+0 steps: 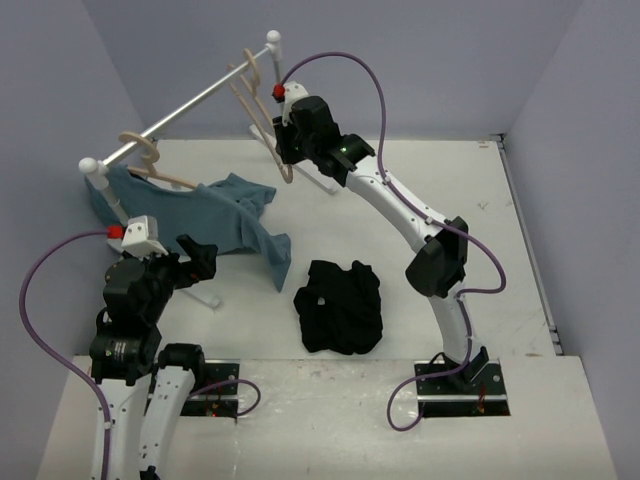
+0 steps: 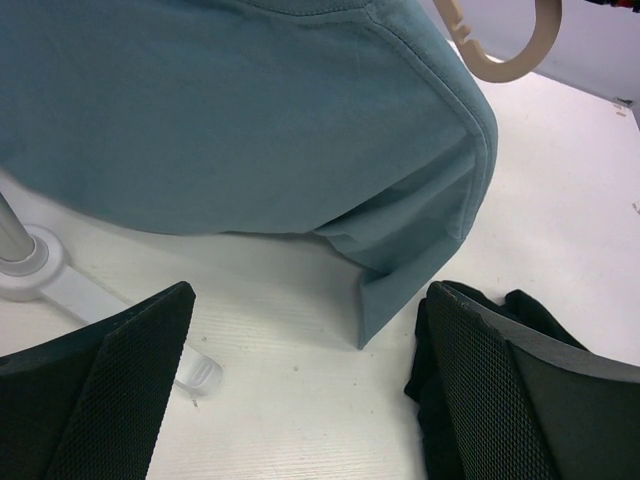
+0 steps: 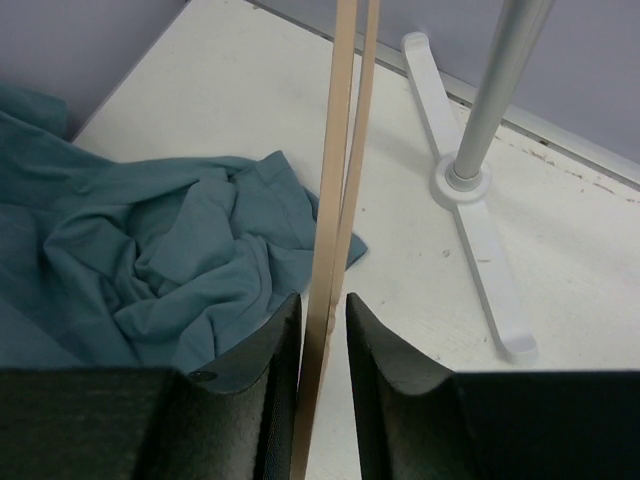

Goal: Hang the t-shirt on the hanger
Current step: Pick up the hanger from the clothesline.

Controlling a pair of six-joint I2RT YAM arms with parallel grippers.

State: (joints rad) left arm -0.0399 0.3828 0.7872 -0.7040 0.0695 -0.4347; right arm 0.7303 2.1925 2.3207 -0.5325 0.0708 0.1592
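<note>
Nearest me, the black t-shirt [image 1: 342, 305] lies crumpled on the table [image 1: 520, 250], just right of the left gripper [image 1: 195, 258], whose jaws stand wide apart, empty. Farther back, the right gripper [image 3: 323, 310] pinches the pale hanger [image 3: 335, 200] on the rail [image 1: 190, 108].

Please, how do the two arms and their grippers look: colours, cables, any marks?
The left arm and right arm have white links and black joints. A purple cable loops along each. Each wrist carries a white box with a red part. The fingers are black with textured pads.
</note>
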